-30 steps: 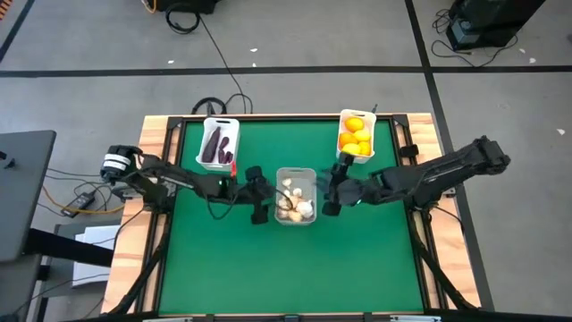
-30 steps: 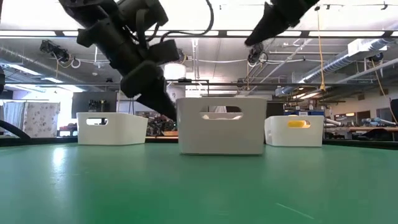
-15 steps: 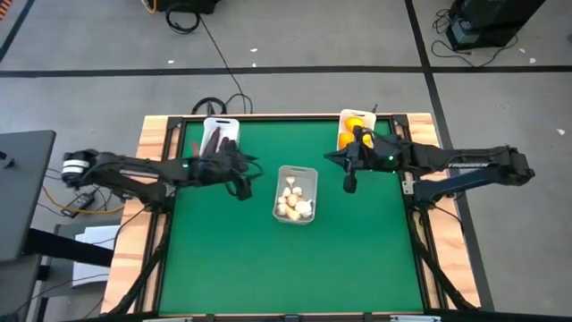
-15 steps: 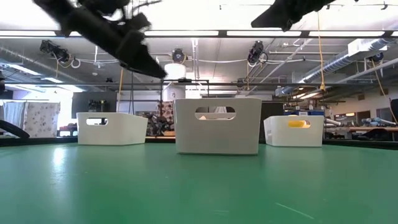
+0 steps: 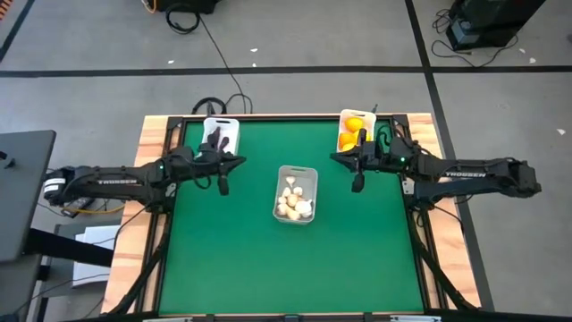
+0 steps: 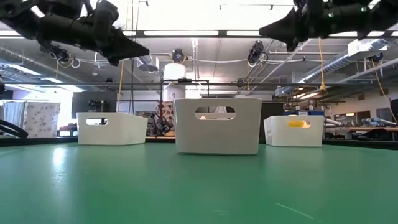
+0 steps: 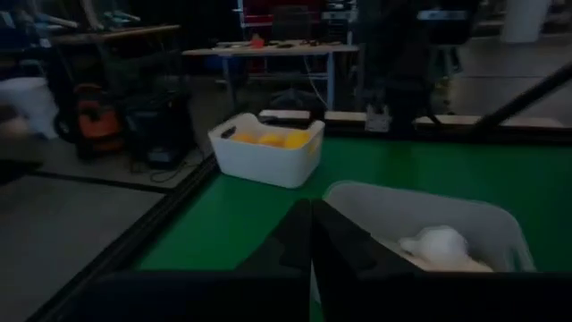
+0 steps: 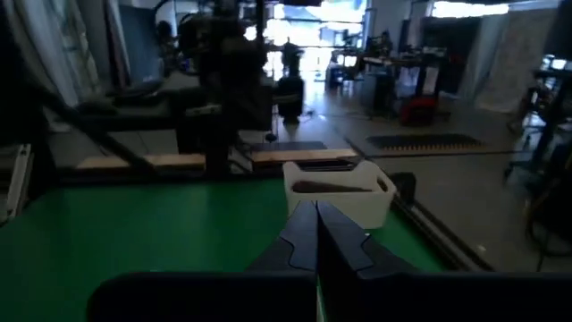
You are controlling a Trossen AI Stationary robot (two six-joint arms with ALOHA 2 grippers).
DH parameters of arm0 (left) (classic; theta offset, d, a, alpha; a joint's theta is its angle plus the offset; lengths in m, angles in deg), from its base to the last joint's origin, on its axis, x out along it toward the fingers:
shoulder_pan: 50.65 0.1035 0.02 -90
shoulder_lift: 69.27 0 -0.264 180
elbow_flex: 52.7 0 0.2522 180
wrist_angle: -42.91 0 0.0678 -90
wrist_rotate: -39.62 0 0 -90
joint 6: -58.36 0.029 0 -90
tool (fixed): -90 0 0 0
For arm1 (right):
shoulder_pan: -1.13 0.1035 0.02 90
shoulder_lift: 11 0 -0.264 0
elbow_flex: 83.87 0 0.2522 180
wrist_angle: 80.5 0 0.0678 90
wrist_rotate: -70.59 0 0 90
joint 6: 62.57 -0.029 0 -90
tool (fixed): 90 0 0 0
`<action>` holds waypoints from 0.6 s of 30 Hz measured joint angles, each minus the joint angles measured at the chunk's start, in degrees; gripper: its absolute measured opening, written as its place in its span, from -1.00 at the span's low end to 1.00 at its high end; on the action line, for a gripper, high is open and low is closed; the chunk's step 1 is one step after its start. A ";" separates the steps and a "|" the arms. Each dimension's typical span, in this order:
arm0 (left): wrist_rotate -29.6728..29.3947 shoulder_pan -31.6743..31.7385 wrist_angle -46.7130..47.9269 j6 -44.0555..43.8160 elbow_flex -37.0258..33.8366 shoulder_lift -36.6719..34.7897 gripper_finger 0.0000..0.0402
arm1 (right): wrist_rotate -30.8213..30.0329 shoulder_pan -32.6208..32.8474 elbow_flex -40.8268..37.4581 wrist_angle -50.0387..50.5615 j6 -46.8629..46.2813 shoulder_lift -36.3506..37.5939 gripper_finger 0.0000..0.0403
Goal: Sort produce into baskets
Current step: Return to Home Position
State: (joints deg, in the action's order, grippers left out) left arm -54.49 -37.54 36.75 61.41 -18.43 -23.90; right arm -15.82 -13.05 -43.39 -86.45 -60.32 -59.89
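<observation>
Three white baskets stand on the green table. The far-left basket (image 5: 219, 139) holds dark purple vegetables (image 8: 332, 187). The middle basket (image 5: 296, 194) holds garlic bulbs (image 7: 438, 243). The far-right basket (image 5: 355, 134) holds yellow-orange citrus (image 7: 268, 139). My left gripper (image 5: 222, 184) hovers shut and holds nothing, high above the table between the purple basket and the garlic basket. My right gripper (image 5: 357, 183) hovers shut and also holds nothing, between the citrus basket and the garlic basket. In the low view both grippers (image 6: 142, 52) (image 6: 266, 29) hang well above the basket rims.
Bare green mat (image 5: 286, 264) stretches across the near half of the table. A wooden frame (image 5: 152, 134) borders the table. Cables lie on the floor beyond the far edge (image 5: 219, 98).
Both grippers have drawn away from the garlic basket, risen and shut. The left one has gone toward the table's left and far edges. The right one has gone toward the right and far edges.
</observation>
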 joint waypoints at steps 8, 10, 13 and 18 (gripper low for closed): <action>3.41 2.96 -3.87 -2.35 -7.41 -5.09 -0.98 | 1.11 -2.45 -6.05 -3.67 -5.04 1.65 -0.99; 3.53 3.23 -5.04 -3.23 -9.10 -6.35 -0.98 | 2.21 -2.54 -8.06 -5.98 -6.40 1.80 -0.99; 3.50 3.51 -5.26 -3.22 -10.85 -8.32 -0.98 | 2.48 -2.60 -10.91 -9.86 -6.81 1.77 -0.99; 3.37 4.49 -5.48 -3.29 -12.89 -13.73 -0.98 | 1.18 -3.84 -12.71 -10.53 -8.76 4.50 -0.99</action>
State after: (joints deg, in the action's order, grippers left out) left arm -51.12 -33.05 31.27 58.11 -31.31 -37.63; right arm -14.63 -16.89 -56.10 -96.98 -69.08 -55.39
